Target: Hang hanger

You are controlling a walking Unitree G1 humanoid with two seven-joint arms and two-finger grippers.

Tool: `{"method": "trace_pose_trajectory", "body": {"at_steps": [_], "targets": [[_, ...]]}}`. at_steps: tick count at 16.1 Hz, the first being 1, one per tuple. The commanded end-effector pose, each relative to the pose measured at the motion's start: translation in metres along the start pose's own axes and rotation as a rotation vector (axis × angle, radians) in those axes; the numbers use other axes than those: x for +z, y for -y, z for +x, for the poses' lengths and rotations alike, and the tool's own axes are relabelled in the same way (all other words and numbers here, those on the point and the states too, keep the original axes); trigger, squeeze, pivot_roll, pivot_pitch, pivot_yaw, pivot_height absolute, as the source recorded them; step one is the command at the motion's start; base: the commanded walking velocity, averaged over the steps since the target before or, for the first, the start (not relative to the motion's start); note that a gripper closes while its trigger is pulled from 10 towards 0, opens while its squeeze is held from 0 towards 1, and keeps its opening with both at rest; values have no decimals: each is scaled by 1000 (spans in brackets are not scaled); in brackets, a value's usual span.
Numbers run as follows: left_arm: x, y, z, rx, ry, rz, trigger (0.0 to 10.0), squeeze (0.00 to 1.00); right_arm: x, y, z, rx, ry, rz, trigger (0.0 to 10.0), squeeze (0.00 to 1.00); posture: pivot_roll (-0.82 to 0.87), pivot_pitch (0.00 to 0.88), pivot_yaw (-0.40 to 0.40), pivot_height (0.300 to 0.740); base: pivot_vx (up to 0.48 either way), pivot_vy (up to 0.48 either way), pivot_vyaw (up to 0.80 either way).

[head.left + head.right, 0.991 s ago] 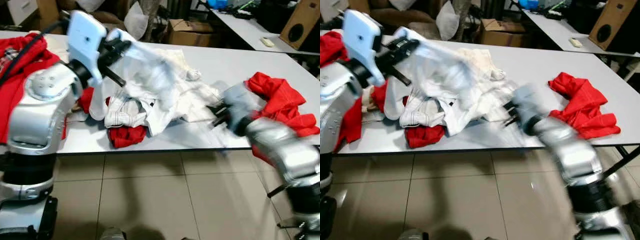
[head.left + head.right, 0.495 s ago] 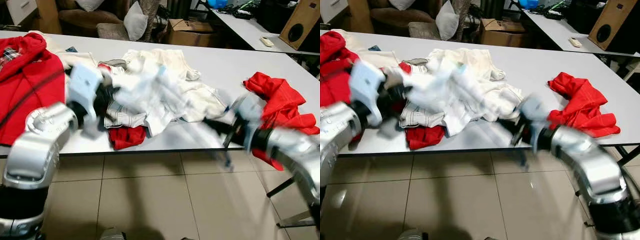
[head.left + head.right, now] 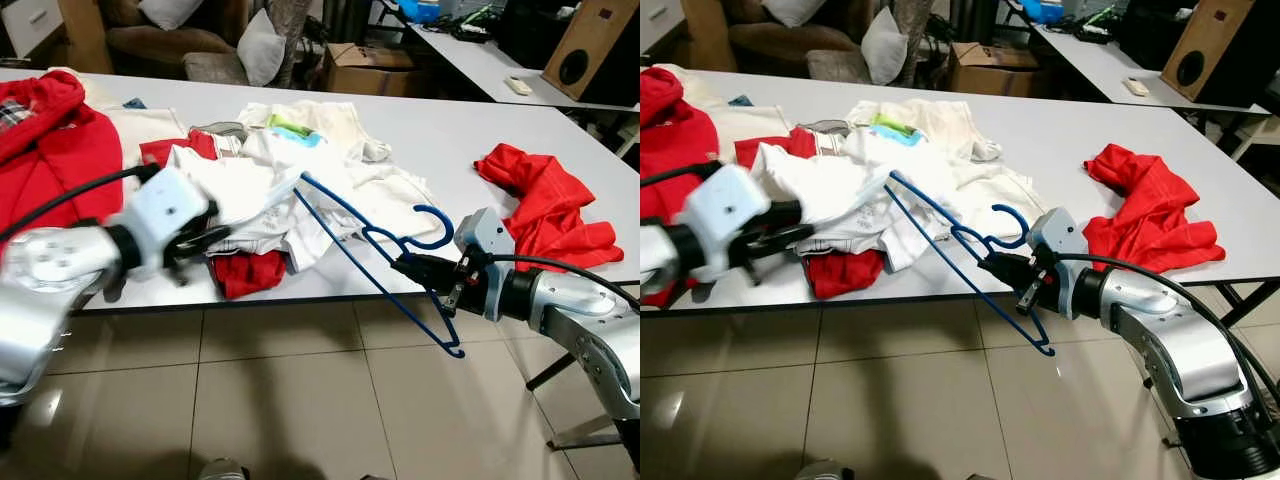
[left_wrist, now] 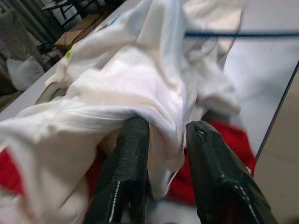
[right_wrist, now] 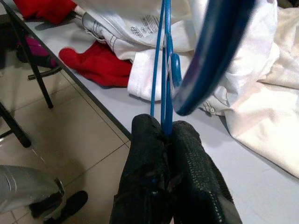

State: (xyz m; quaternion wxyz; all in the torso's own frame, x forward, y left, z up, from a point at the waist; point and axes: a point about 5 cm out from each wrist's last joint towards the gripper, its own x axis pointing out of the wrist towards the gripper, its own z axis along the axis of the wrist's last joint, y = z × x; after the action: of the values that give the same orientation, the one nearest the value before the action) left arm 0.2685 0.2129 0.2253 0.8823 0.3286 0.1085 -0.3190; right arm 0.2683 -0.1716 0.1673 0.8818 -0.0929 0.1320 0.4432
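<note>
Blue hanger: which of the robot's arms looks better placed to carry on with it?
Probably the right. The right gripper is shut on the blue hanger near its hook, off the table edge. The left gripper is open at the white shirt.

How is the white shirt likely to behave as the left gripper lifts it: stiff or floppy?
Probably floppy: the white shirt bunches in soft folds around the left gripper, which is open. It likely drapes and drags, since one end of the blue hanger sits inside it. It seems light, though the pictures cannot confirm that.
</note>
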Motion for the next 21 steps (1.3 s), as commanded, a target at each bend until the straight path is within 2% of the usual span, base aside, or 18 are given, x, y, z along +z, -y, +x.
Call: {"method": "trace_pose_trajectory", "body": {"at_steps": [1, 3, 5, 6, 9, 10, 11, 13, 14, 17, 18, 19, 20, 21], "targets": [[1, -3, -4, -9, 1, 35, 10000, 1000, 5, 4, -4, -17, 23, -13, 10000, 0, -5, 0, -118, 740, 0, 0, 0], [3, -9, -14, -16, 35, 49, 10000, 1000, 8, 3, -3, -7, 34, -18, 10000, 0, -6, 0, -116, 740, 0, 0, 0], [20, -14, -17, 6, 178, 11, 10000, 1000, 11, 1, -2, 0, 49, -21, 10000, 0, -6, 0, -116, 740, 0, 0, 0], [28, -13, -16, -8, 245, -8, 10000, 1000, 12, 0, -1, 4, 54, -22, 10000, 0, -5, 0, -116, 740, 0, 0, 0], [42, -10, -4, -18, 343, -14, 10000, 1000, 14, -3, 2, 11, 67, -23, 10000, 0, -9, 0, -110, 740, 0, 0, 0], [42, -9, 0, -23, 343, -10, 10000, 1000, 14, -3, 2, 12, 69, -22, 10000, 0, -8, 0, -108, 740, 0, 0, 0], [37, 0, 19, -36, 308, -8, 10000, 1000, 14, -5, 4, 15, 73, -22, 10000, 0, -9, 0, -107, 740, 0, 0, 0], [31, 4, 31, -18, 261, 15, 10000, 1000, 15, -5, 5, 17, 76, -22, 10000, 0, -11, 0, -105, 740, 0, 0, 0], [27, 4, 40, 19, 225, 53, 10000, 1000, 15, -5, 5, 17, 77, -23, 10000, 0, -11, 0, -105, 740, 0, 0, 0], [19, 8, 47, 18, 171, 32, 10000, 1000, 16, -5, 4, 16, 80, -27, 10000, 0, -18, 0, -100, 740, 0, 0, 0], [5, 0, 48, 117, 66, 81, 2863, 482, 17, -5, 3, 15, 81, -28, 10000, 0, -18, 0, -101, 740, 0, 0, 0], [1, -4, 47, 158, 44, 95, 0, 118, 17, -5, 3, 15, 81, -28, 10000, 0, -18, 0, -101, 740, 0, 0, 0], [-5, -10, 45, 220, 12, 119, 0, 0, 17, -5, 3, 17, 81, -28, 10000, 0, -17, 0, -104, 740, 0, 0, 0], [-6, -11, 44, 236, 9, 123, 0, 0, 17, -5, 3, 17, 81, -28, 10000, 0, -15, 0, -107, 740, 0, 0, 0]]}}
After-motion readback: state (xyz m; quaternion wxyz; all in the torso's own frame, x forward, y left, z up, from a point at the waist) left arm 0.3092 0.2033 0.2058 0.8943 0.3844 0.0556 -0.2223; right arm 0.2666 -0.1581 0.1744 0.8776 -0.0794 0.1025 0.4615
